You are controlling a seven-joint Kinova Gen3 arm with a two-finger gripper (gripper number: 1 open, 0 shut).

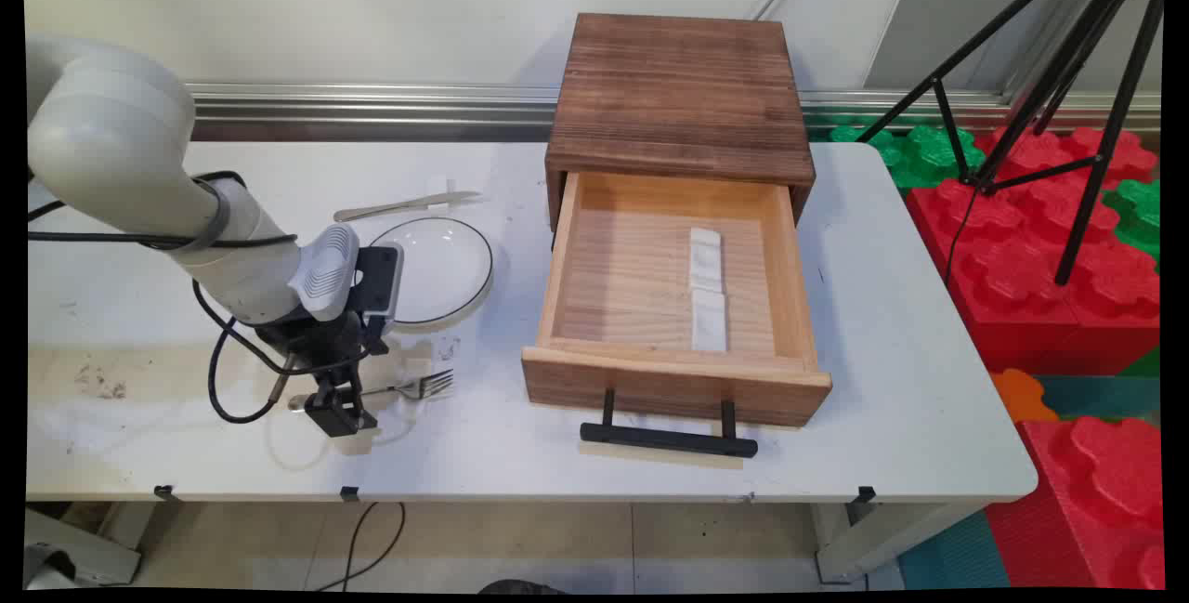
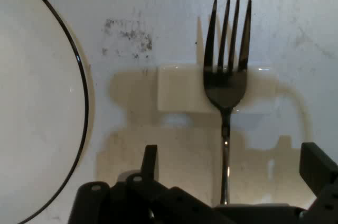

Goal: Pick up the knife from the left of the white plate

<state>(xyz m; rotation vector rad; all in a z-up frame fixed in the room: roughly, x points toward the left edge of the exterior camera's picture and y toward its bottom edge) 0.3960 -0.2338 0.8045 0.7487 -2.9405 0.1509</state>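
The gripper (image 1: 340,415) stands low over the fork (image 1: 401,389) near the table's (image 1: 882,380) front edge, left of the open drawer (image 1: 673,292). Its fingers are spread, one on each side of the fork's handle, holding nothing. The fork's long axis runs left to right, tines toward the drawer. The plate (image 1: 444,270) lies just behind. The handle's end shows to the left of the gripper.

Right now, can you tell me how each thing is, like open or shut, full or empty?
Drawer: pulled open, two white packets inside.
Plate: empty.
Fork: head on a small white rest, handle between the fingers.
Knife: flat behind plate.
Gripper: open, astride fork handle.
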